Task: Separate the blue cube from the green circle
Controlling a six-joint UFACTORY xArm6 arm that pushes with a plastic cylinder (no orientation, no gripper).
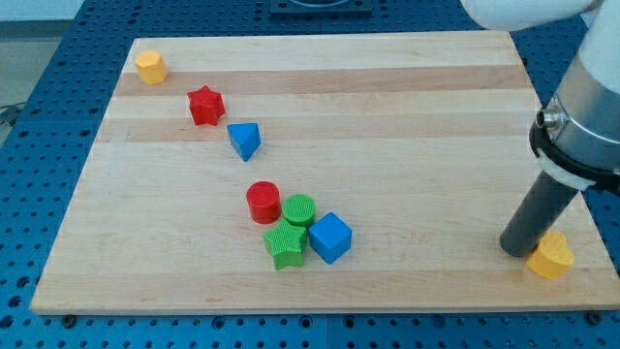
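Where the pale wooden bench (pixel 407 107) begins at the view's left, a yellow hexagonal block (pixel 150 67), red star block (pixel 205 105) and blue triangular block (pixel 245 140) trail diagonally. Lower, a red cylinder (pixel 263 202), green circle (pixel 299 209), green star (pixel 286 245) and blue cube (pixel 330 237) cluster, the cube touching the circle. Far right, the tool's tip (pixel 514 252), a plain rod holding nothing, apparently touches a yellow heart block (pixel 551 256).

Light falls bright and even from overhead onto the wooden board (pixel 387 116), with a pale sheen across its grain towards twelve o'clock. Each block throws only a short, soft shadow. My arm housing (pixel 513 12) at one o'clock is blown out to near white. My rod (pixel 539 215) and the blocks look sharp, without motion blur
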